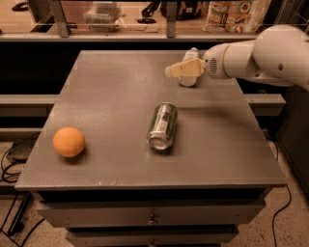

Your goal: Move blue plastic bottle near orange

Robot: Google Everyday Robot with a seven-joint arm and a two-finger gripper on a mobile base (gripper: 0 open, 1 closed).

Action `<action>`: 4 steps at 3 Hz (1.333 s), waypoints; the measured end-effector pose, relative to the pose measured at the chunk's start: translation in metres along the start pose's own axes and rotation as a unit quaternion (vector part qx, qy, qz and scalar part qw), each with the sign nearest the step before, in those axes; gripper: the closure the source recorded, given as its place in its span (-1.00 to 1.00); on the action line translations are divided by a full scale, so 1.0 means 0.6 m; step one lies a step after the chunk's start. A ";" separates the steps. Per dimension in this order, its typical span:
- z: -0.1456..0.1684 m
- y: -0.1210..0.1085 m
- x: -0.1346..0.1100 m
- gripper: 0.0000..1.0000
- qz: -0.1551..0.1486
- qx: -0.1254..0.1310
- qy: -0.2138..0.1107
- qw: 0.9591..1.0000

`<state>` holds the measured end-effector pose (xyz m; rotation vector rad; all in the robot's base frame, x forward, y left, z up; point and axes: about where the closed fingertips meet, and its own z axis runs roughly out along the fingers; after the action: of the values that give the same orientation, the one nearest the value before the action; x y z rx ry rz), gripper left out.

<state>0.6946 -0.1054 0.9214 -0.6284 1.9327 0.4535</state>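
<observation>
The blue plastic bottle (pixel 188 81) stands at the far right of the grey table (pixel 116 87). Only its white cap and lower part show. My gripper (pixel 174 71) reaches in from the right on a white arm and lies across the bottle's middle, its cream tip just left of the bottle. I cannot tell whether it holds the bottle. The orange (pixel 69 142) sits near the table's front left corner, far from the bottle.
A green-and-silver can (pixel 162 125) lies on its side in the middle of the table, between bottle and orange. A shelf with boxes and items (pixel 231 14) runs behind the table. Drawers sit under the tabletop. Cables lie on the floor at left.
</observation>
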 end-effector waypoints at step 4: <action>0.156 -0.077 0.057 -0.72 0.063 0.069 0.020 0.995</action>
<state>0.7768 -0.0969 0.8492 -0.4313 2.0294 0.3851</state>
